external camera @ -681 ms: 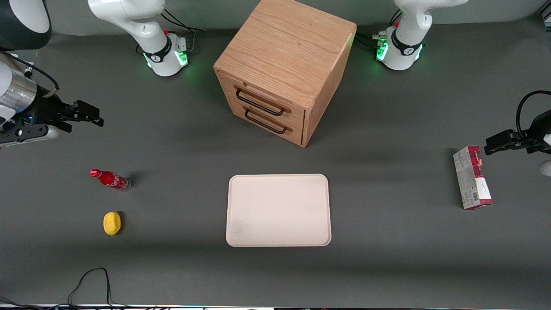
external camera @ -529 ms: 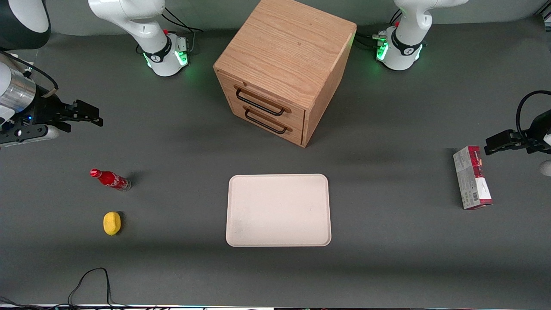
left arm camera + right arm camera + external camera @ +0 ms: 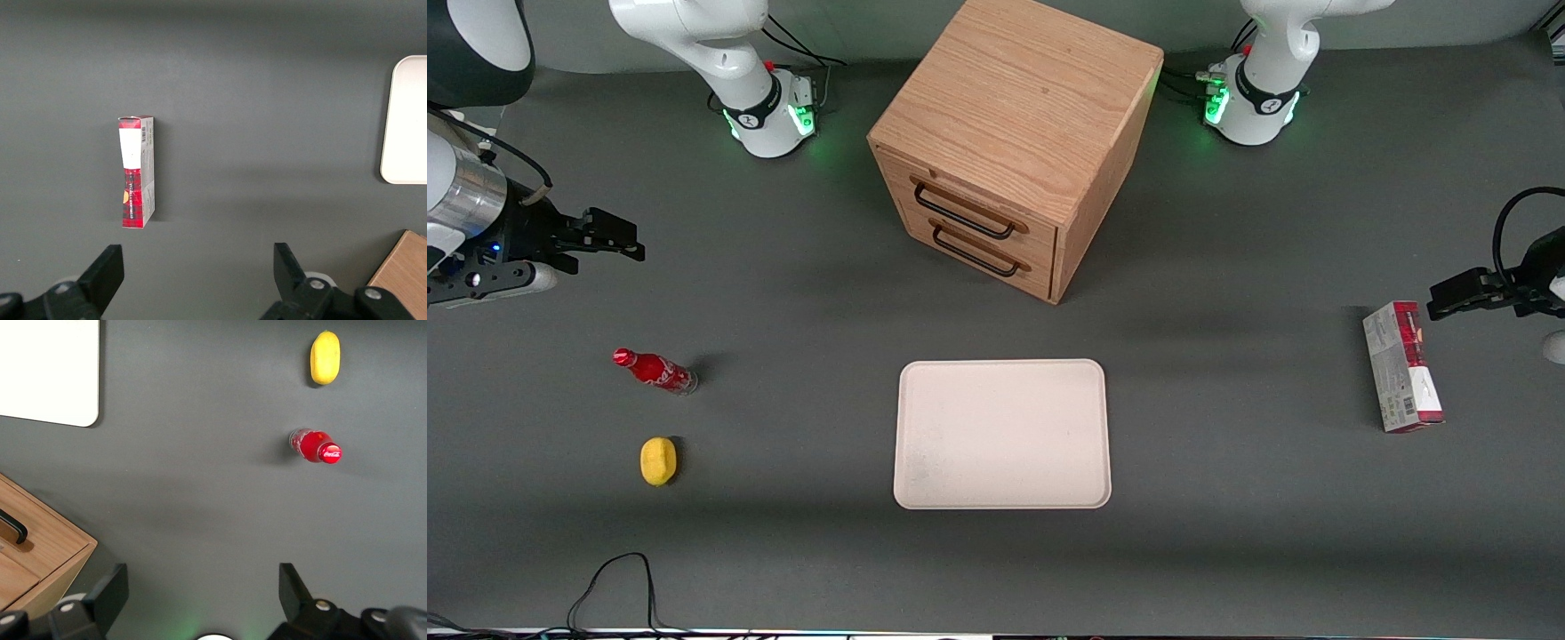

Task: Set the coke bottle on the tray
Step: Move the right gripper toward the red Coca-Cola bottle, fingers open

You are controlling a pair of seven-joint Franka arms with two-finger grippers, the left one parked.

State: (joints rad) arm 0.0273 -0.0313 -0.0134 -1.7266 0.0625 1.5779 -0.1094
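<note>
Since the earlier frames your end effector (image 3: 627, 241) has stayed where it was; nothing else has shifted.

The bench is a matte dark-grey sheet. On it, the biggest thing is the wooden cabinet (image 3: 1014, 133), a grained oak-coloured box with two drawers and black wire handles, set askew near the bench's edge farthest from the front camera. In front of its drawers lies the tray (image 3: 1002, 434), flat, cream-white, rounded at the corners with a low rim, holding nothing. The red-and-grey carton (image 3: 1401, 366) lies flat toward the parked arm's end.

Your end effector hangs above the bench at the working arm's end, fingers spread wide and holding nothing. The coke bottle (image 3: 655, 371) stands upright, nearer the front camera than the end effector and well apart from it: slim, glossy red, red cap, clear base. The yellow lemon-shaped object (image 3: 658, 461) lies nearer the camera still, close to the bottle but apart.

Bare bench runs between bottle and tray.
</note>
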